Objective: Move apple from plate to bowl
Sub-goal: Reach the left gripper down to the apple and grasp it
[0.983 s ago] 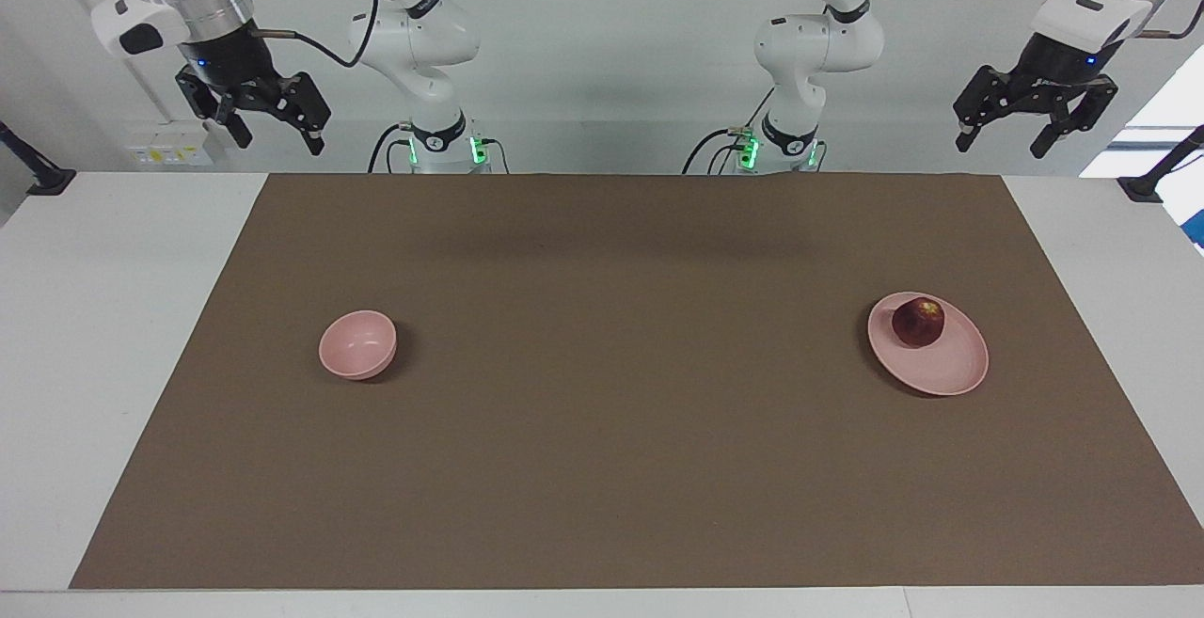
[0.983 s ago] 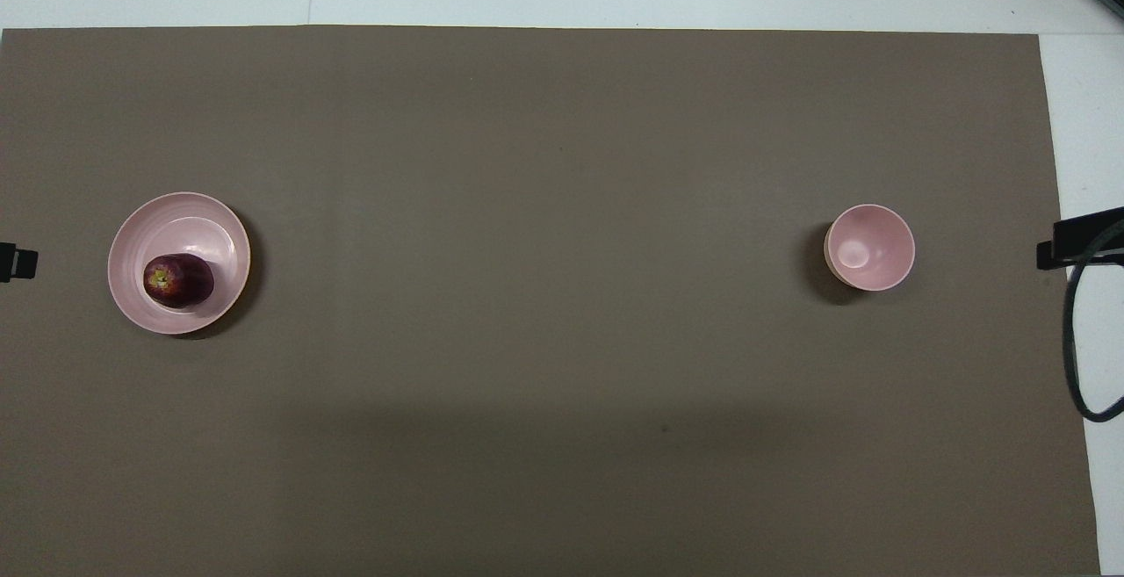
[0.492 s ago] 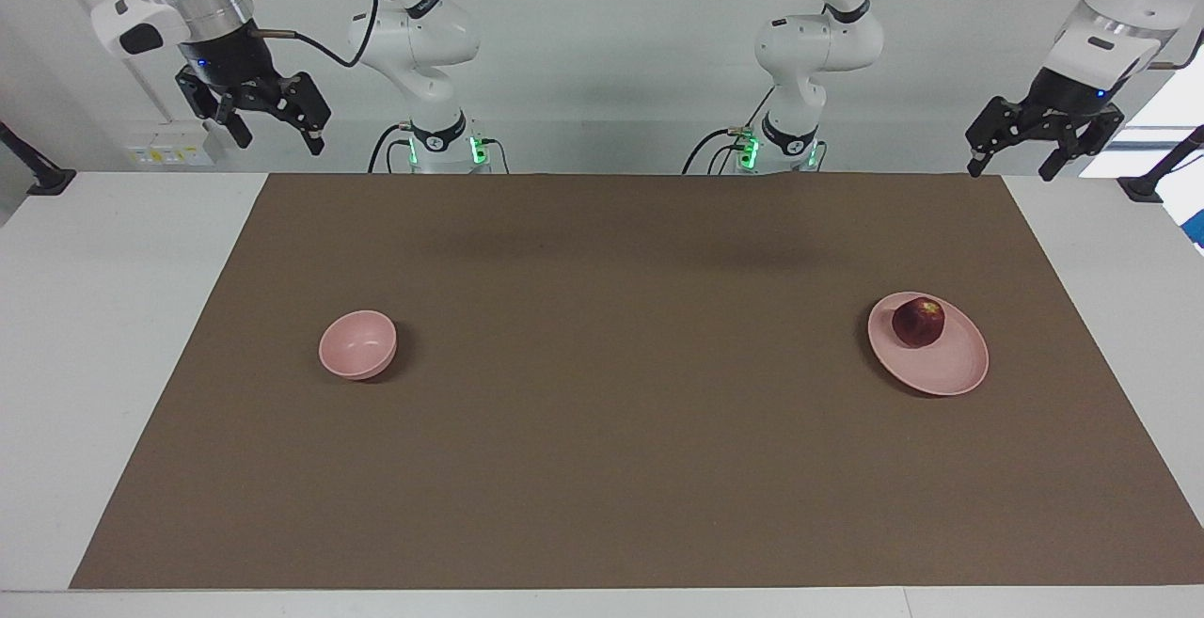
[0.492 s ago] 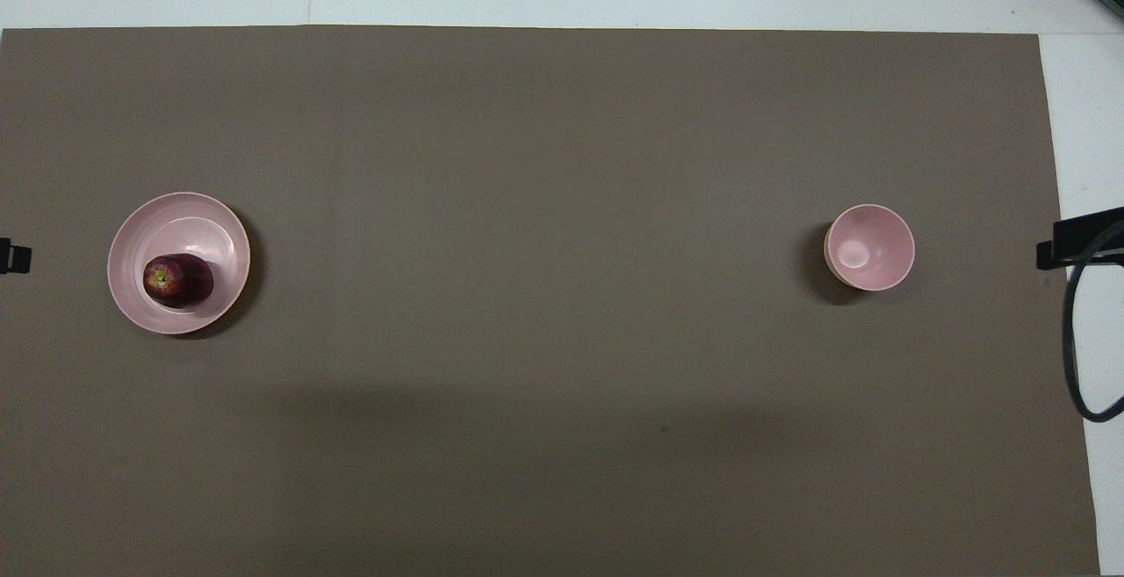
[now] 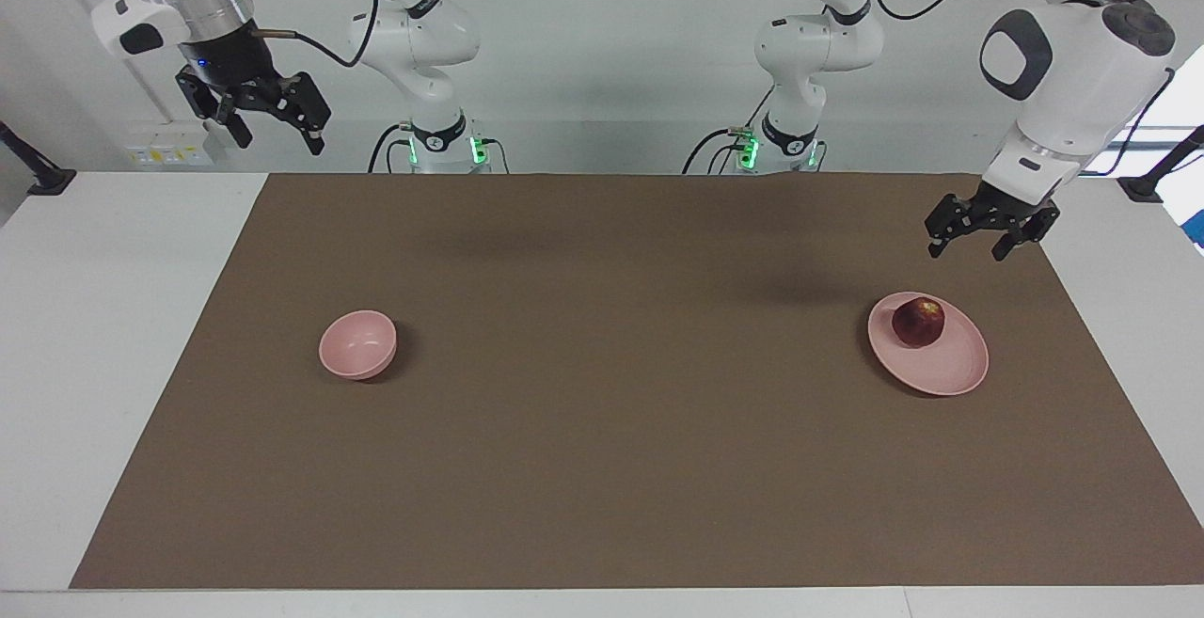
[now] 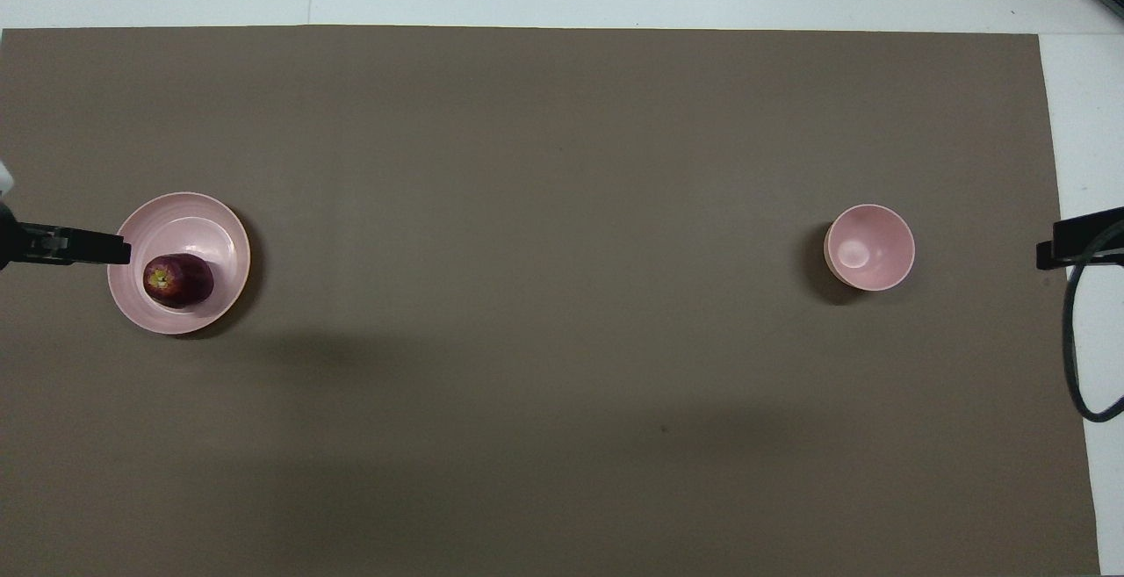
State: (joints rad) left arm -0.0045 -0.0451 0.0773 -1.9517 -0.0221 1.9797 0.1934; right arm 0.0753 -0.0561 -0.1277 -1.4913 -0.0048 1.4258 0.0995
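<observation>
The dark red apple (image 5: 918, 321) (image 6: 178, 280) lies on the pale pink plate (image 5: 945, 372) (image 6: 180, 205), on the part of it nearest the robots, toward the left arm's end of the table. The small pink bowl (image 5: 357, 345) (image 6: 869, 248) stands empty toward the right arm's end. My left gripper (image 5: 967, 249) hangs open and empty in the air over the mat just beside the plate. In the overhead view one of its fingers (image 6: 88, 248) overlaps the plate's rim. My right gripper (image 5: 277, 138) waits open, raised high over the table's right-arm end.
A brown mat (image 5: 602, 467) covers most of the white table (image 5: 103, 336). Black clamp mounts (image 5: 42, 181) (image 5: 1143, 187) sit at both table ends. A looped black cable (image 6: 1073, 340) hangs at the right arm's end. A wide stretch of mat separates plate and bowl.
My left arm has swung down from its raised pose, bringing its open gripper lower, still well above the table beside the plate. The right arm, apple, plate and bowl have not moved.
</observation>
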